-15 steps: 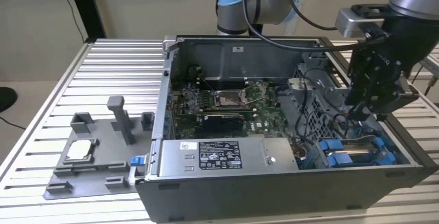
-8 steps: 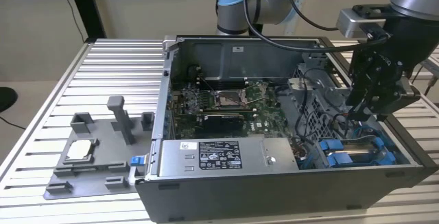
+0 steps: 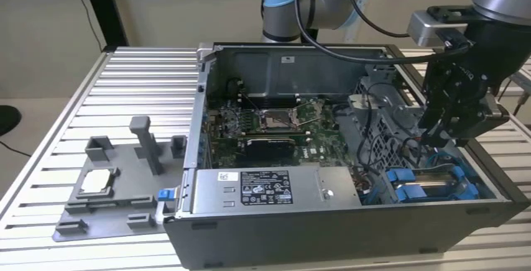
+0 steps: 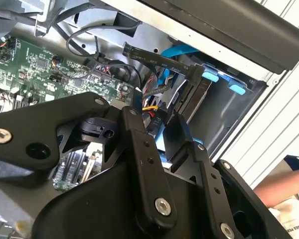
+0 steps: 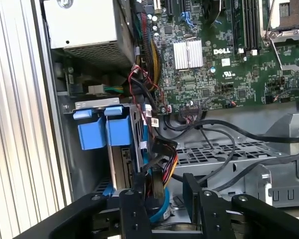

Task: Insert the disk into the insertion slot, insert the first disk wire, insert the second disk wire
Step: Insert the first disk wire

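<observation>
Inside the open computer case [image 3: 349, 221] on the ribbed aluminium table [image 3: 133, 84], my pincer [image 3: 439, 139] hangs over the drive corner at the exterior view's right. It is partly open: in the first wrist view its two black fingers [image 5: 134, 199] stand apart on either side of a knot of red, yellow and black wires [image 5: 162, 157] and a glossy blue cable [image 5: 162, 213], and a sliver of grey shows between that knot and one finger. The disk [image 5: 120, 164] is seated in the insertion slot [image 5: 94, 103], edge-on to the first wrist view, with the bright blue plastic tabs [image 5: 97, 132] of its carrier just beside the wires. Thick black cables [image 5: 229, 129] loop across the flat perforated grey metal plate [image 5: 224, 152] close to the pincer and crowd the approach. Beyond them lies the green motherboard [image 5: 214, 64] with its finned silver heatsink [image 5: 188, 54]. The boxy grey power supply [image 3: 274, 187] sits along the case's near wall in the exterior view. A moulded grey fixture tray [image 3: 108, 159] rests on the table at the exterior view's left. In the second wrist view, a person's arm [image 4: 284, 184] shows outside the case.
</observation>
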